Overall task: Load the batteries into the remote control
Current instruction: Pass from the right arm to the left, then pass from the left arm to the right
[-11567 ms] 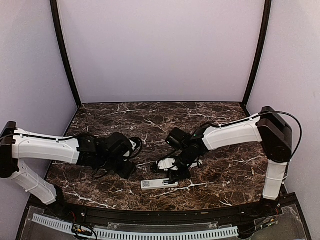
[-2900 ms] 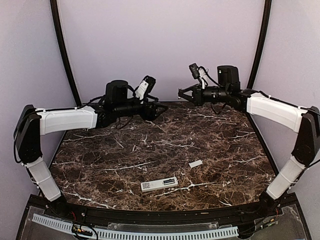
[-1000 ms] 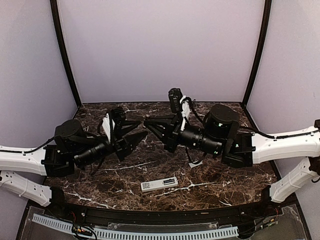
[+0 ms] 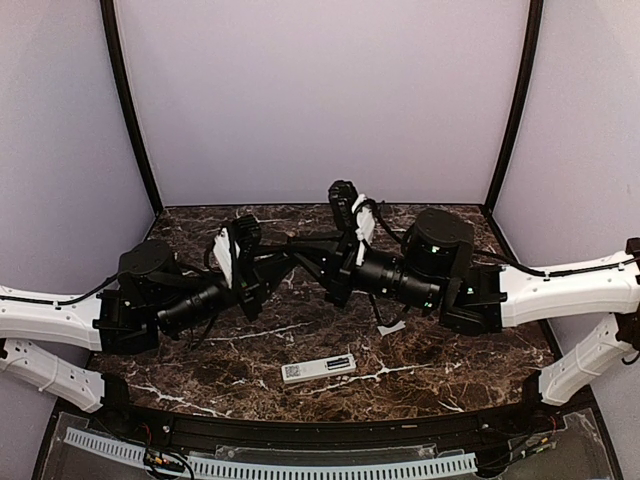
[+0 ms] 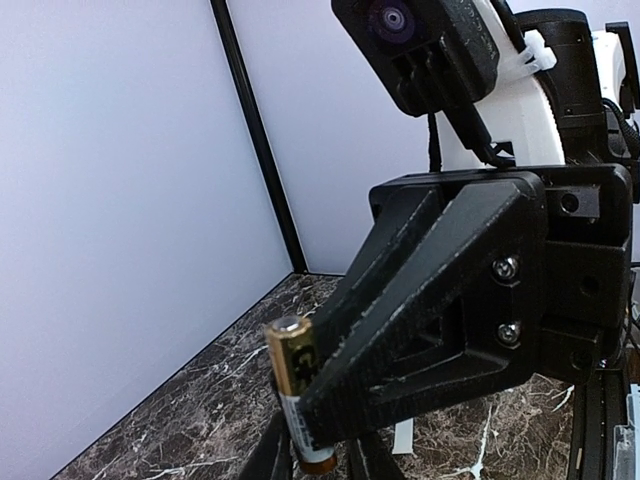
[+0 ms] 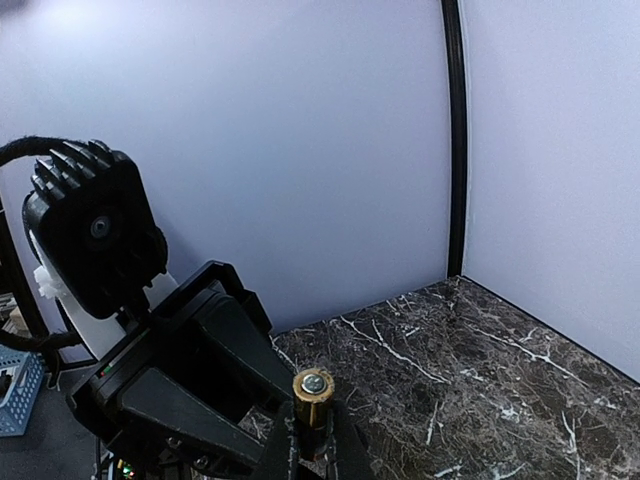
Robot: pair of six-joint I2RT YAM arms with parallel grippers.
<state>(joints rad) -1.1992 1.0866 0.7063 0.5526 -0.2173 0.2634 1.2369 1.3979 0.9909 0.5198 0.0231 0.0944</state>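
Observation:
A battery (image 5: 291, 372) with a gold upper band and a white lower part hangs in mid-air, with my right gripper (image 6: 314, 445) shut on it. In the right wrist view the battery (image 6: 312, 396) stands up between that gripper's own fingers. My left gripper (image 5: 318, 452) faces it, its two fingers narrowly apart on either side of the battery's lower end. In the top view the left gripper (image 4: 284, 264) and the right gripper (image 4: 299, 254) meet tip to tip above the table's middle. The white remote control (image 4: 318, 368) lies flat on the table below, near the front edge.
A small white flat piece (image 4: 390, 327) lies on the dark marble table (image 4: 450, 350) to the right of the remote, and the left wrist view shows the same piece (image 5: 402, 436). Pale walls and black corner posts (image 4: 128, 110) close in the back and sides.
My left gripper has moved up and right to meet the right gripper, and its fingers have drawn closer together around the battery's end. The right gripper shifted slightly left.

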